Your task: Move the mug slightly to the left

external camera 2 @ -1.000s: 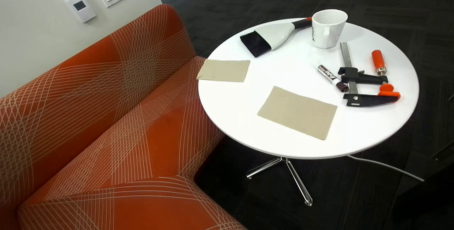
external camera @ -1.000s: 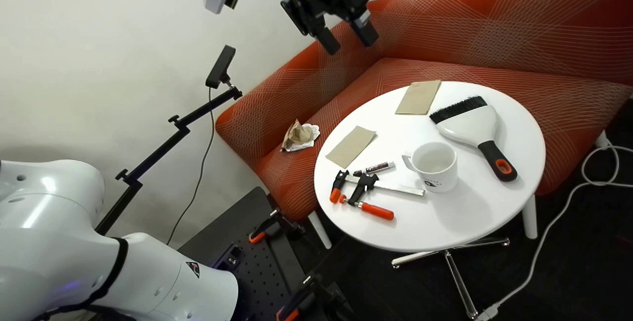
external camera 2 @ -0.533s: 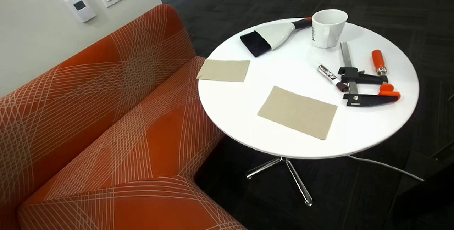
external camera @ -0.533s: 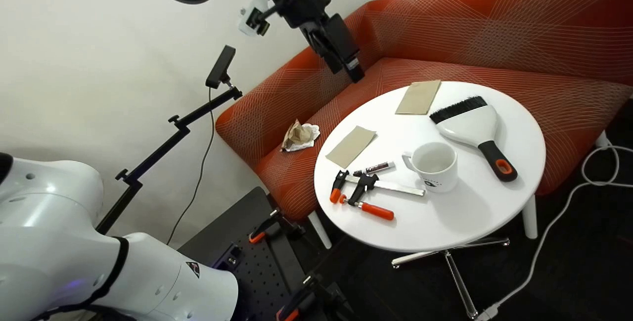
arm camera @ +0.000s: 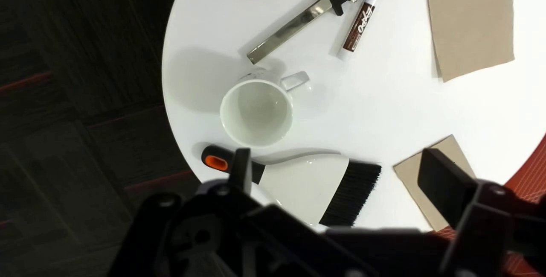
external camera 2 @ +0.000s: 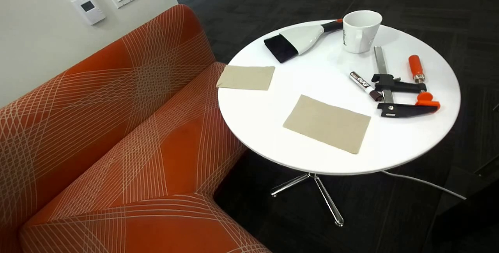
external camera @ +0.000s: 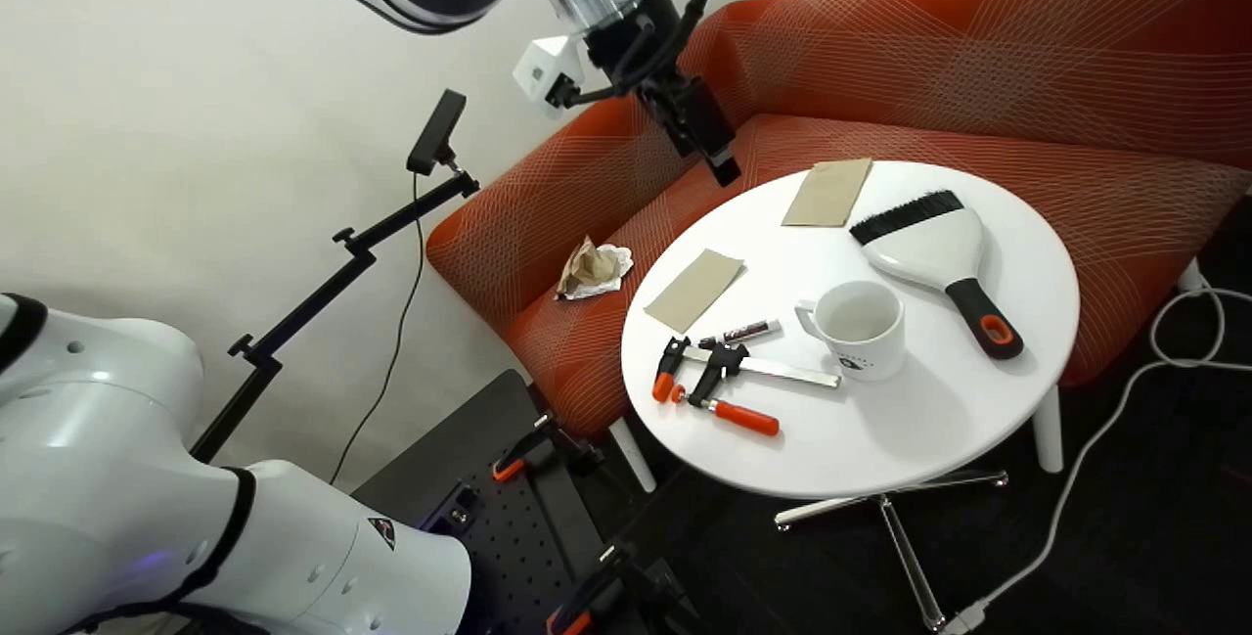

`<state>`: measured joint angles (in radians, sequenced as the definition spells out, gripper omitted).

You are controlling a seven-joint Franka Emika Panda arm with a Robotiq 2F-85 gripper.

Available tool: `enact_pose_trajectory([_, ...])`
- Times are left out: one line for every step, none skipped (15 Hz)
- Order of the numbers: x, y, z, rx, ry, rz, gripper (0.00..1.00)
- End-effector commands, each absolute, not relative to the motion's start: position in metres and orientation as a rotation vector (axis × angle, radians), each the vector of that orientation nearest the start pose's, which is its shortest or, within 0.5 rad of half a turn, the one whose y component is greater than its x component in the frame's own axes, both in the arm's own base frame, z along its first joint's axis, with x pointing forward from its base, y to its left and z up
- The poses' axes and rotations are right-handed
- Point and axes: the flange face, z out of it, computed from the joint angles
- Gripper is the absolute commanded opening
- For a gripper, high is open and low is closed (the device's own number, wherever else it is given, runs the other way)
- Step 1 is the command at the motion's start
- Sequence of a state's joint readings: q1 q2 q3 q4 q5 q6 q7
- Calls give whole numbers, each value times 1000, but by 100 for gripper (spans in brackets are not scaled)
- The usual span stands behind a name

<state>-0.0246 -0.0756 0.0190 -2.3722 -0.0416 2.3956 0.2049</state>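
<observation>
Mug (external camera: 859, 334) unmoved, gripper (arm camera: 336, 165) nearer.

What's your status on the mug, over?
Gripper open, holding nothing. Mug upright on the table, not yet gripped. Possible snags: brush and clamp bar, both lying close to it.

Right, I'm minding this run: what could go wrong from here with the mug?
The open pincer could clip the brush handle, which lies close to the mug. Pushed the wrong way, the mug might bump the clamp bar, which ends near it. The mug handle juts out and might block a clean grip.
</observation>
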Motion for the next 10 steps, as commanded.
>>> enact_pose_trajectory([499,-3,364,-3145,286,-160,100])
enact_pose_trajectory([499,-3,365,-3145,286,-162,100])
enact_pose_trajectory([500,-3,365,-3145,286,-164,100])
enact_pose_trajectory([505,-5,362,-3138,322,-163,100])
enact_pose_trajectory([509,-4,356,-3124,343,-151,100])
enact_pose_trajectory([515,-3,349,-3113,374,-140,100])
enact_pose_trajectory([518,-4,341,-3101,397,-120,100])
enact_pose_trajectory([522,-4,332,-3091,438,-104,100])
enact_pose_trajectory([526,-5,323,-3080,458,-92,100])
enact_pose_trajectory([531,-5,313,-3069,488,-89,100])
